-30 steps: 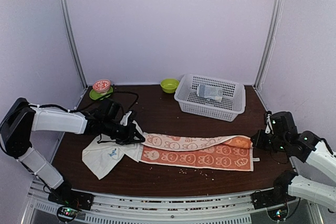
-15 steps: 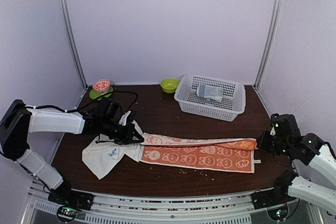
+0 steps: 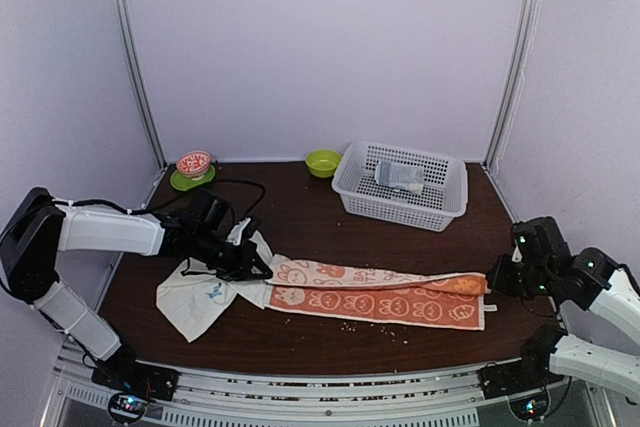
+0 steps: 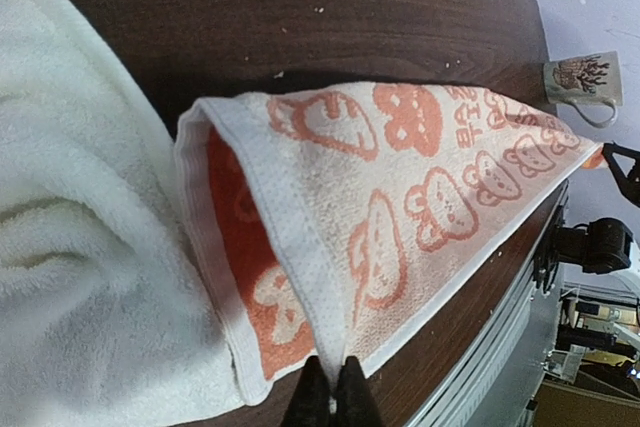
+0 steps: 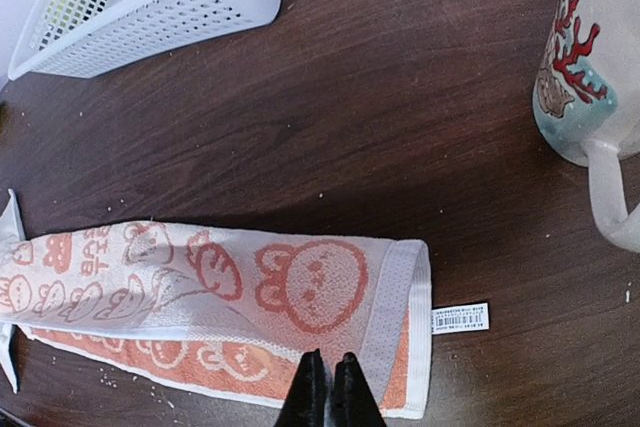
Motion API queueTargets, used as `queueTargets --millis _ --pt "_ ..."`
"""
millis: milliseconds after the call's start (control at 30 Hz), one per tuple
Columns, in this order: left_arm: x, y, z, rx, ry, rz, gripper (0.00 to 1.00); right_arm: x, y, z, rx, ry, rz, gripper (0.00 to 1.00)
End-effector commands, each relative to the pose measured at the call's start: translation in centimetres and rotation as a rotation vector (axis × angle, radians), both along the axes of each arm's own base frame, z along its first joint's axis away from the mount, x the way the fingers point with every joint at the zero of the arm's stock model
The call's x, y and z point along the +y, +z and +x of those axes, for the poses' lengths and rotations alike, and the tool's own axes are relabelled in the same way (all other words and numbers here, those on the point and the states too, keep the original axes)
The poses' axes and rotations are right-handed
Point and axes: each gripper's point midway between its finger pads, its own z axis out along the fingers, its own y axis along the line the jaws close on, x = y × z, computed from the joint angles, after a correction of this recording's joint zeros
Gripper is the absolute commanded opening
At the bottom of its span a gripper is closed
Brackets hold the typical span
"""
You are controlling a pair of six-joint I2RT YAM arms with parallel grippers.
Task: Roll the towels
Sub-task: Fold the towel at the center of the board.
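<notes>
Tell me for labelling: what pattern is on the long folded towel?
The towel shows orange-pink cartoon bunny faces on cream, clearest in the left wrist view.

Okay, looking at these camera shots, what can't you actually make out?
- Plain towel: top view, partly covered by the left gripper; left wrist view crops it.
- Mug: right wrist view, cut by the right edge.
- Bundle in the basket: top view, too small to identify.
- Right gripper: right wrist view, bottom edge cuts off its grip on the printed towel.
</notes>
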Motion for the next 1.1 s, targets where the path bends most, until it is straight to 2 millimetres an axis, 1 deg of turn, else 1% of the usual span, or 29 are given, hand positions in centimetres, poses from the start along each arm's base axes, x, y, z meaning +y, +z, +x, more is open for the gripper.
queueTargets --millis 0,167,300,433,533,567,600,633,700,767,800,833,867,900,1000,1067 --pt "0.0 -0.8 0.2 0.003 -0.015 0.014 0.00 0.1 -0.3 -0.5 0.043 -0.008 -0.023 0.00" --pt "-0.2 -1.2 0.4 0.014 -0.025 0.020 0.00 0.2 -1.8 -1.0 0.076 -0.015 -0.015 0.00" --pt "-0.4 -1.5 0.3 0.020 -0.036 0.023 0.00 0.2 -2.3 -1.0 0.072 -0.027 -0.004 0.00" --pt "-1.1 -1.7 -0.2 0.023 -0.064 0.024 0.00 0.1 -2.7 -1.2 0.077 -0.028 -0.005 0.00" --pt "-1.5 -1.9 -0.6 0.024 -0.079 0.030 0.00 0.5 -2.8 -1.1 0.075 -0.011 0.009 0.00" --pt "-1.5 -1.9 -0.7 0.023 -0.080 0.031 0.03 0.7 -2.7 -1.2 0.074 0.001 0.016 0.04" --pt "-1.5 -1.8 -0.8 0.023 -0.081 0.032 0.06 0.9 -2.6 -1.1 0.071 0.009 0.024 0.13" --pt "-1.5 -1.8 -0.9 0.022 -0.082 0.033 0.13 1.1 -2.4 -1.1 0.067 0.018 0.031 0.24" --pt "-1.3 -1.7 -1.2 0.020 -0.085 0.038 0.34 1.3 -1.9 -1.2 0.057 0.032 0.041 0.47" --pt "-0.9 -1.6 -1.6 0.018 -0.089 0.053 0.54 1.5 -1.2 -1.1 0.043 0.041 0.049 0.66" --pt "-0.6 -1.4 -1.9 0.015 -0.091 0.065 0.62 1.7 -0.8 -1.1 0.037 0.054 0.056 0.72" --pt "-0.3 -1.1 -2.1 0.009 -0.091 0.075 0.68 1.8 -0.5 -1.2 0.034 0.066 0.058 0.78" --pt "0.1 -0.8 -2.4 -0.001 -0.095 0.088 0.72 1.9 -0.1 -1.2 0.033 0.073 0.058 0.83" --pt "0.5 0.1 -2.5 -0.023 -0.092 0.093 0.75 1.9 0.2 -1.1 0.034 0.074 0.053 0.84" --pt "1.8 2.2 -2.8 -0.083 -0.079 0.128 0.82 1.8 1.8 -0.2 -0.003 0.059 0.043 0.84" --pt "2.3 3.6 -2.6 -0.117 -0.072 0.137 0.82 1.8 2.2 0.6 -0.021 0.029 0.039 0.82"
